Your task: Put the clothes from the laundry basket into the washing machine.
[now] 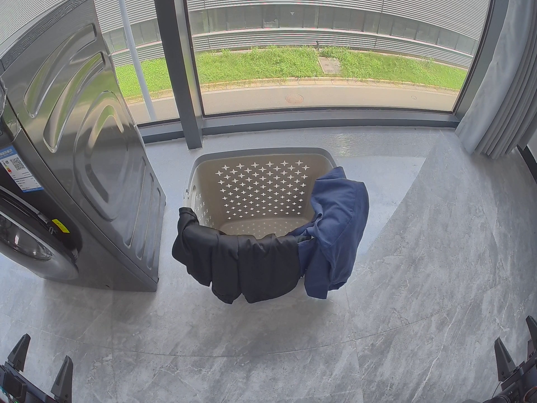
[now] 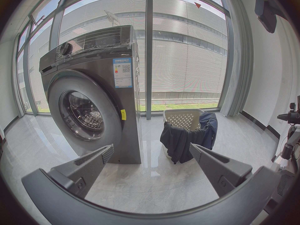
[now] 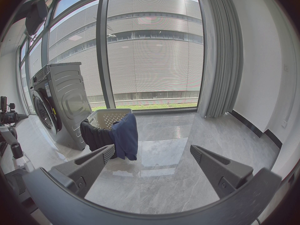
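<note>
Clothes, a black garment (image 1: pixel 240 267) and a blue garment (image 1: pixel 335 225), hung over the rim of the beige plastic laundry basket (image 1: pixel 257 188) with star-shaped holes, likely easy to pinch there. The basket stood just beside the dark grey front-loading washing machine (image 1: pixel 84 141). The left gripper (image 2: pixel 150 147) and right gripper (image 3: pixel 149 147) hovered well short of it, jaws wide and empty.

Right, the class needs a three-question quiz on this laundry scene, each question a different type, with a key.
1. True or false: the black garment hangs over the rim of the laundry basket.
2. On which side of the basket, by the robot's own sides, does the blue garment drape? A left, B right.
3. Fill in: the left gripper and the right gripper are both ___.
Key: 1 true; 2 B; 3 open.
</note>
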Motion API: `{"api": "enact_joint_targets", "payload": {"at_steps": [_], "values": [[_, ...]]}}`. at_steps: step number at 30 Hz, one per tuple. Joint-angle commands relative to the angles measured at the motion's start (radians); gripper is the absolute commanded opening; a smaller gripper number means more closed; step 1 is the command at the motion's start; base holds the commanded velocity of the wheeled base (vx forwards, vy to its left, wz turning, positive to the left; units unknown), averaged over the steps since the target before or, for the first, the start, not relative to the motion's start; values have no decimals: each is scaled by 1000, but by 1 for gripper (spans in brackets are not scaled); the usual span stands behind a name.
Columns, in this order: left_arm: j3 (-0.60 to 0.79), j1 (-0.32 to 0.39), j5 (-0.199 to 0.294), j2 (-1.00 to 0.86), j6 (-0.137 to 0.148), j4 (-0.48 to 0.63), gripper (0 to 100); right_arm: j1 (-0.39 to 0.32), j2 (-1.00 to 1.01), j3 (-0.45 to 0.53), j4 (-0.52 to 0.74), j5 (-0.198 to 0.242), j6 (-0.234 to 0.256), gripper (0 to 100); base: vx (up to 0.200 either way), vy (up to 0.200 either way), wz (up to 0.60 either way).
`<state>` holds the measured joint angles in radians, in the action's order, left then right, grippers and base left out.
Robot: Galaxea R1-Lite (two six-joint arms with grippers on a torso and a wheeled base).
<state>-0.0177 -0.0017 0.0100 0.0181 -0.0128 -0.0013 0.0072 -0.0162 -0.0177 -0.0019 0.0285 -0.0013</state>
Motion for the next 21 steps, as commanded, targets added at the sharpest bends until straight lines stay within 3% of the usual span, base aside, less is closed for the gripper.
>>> {"api": "enact_joint_targets", "payload": {"at_steps": [1,21], "values": [[18,0,1,-15,-1,0,100,0,16,18,-1,1,0,100,0,200,0],[18,0,2,-15,-3,0,100,0,16,18,-1,1,0,100,0,200,0]]}}
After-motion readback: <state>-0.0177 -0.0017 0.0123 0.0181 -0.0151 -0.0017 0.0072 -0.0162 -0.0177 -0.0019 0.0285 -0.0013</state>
